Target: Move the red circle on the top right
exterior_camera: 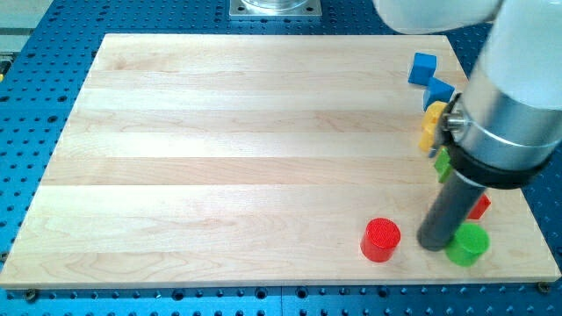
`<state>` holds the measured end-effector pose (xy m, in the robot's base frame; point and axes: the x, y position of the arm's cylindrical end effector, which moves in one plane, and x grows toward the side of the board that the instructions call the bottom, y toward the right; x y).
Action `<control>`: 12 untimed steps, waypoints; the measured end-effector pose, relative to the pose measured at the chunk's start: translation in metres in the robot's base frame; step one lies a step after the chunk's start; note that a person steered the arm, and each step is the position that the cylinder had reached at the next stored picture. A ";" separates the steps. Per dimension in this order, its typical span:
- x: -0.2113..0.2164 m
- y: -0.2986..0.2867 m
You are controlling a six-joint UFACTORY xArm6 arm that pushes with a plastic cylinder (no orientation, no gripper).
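The red circle (380, 239) stands near the bottom right of the wooden board (219, 158). My tip (433, 244) rests on the board just to its right, a small gap apart. A green circle (466, 243) sits right of my tip, touching or nearly touching the rod. A second red block (479, 206) shows partly behind the rod. Two blue blocks, one (422, 68) above the other (438, 91), sit at the board's upper right. A yellow block (429, 125) lies below them, and a green block (443, 164) is mostly hidden by the arm.
The arm's white and silver body (509, 96) covers the right edge of the board. A blue perforated table (35, 105) surrounds the board. A metal mount (275, 8) sits at the view's top centre.
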<state>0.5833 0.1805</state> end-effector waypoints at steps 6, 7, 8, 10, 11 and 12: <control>-0.041 -0.046; -0.013 -0.065; 0.031 -0.030; -0.057 -0.013; -0.095 -0.020; -0.029 -0.017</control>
<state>0.5542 0.1630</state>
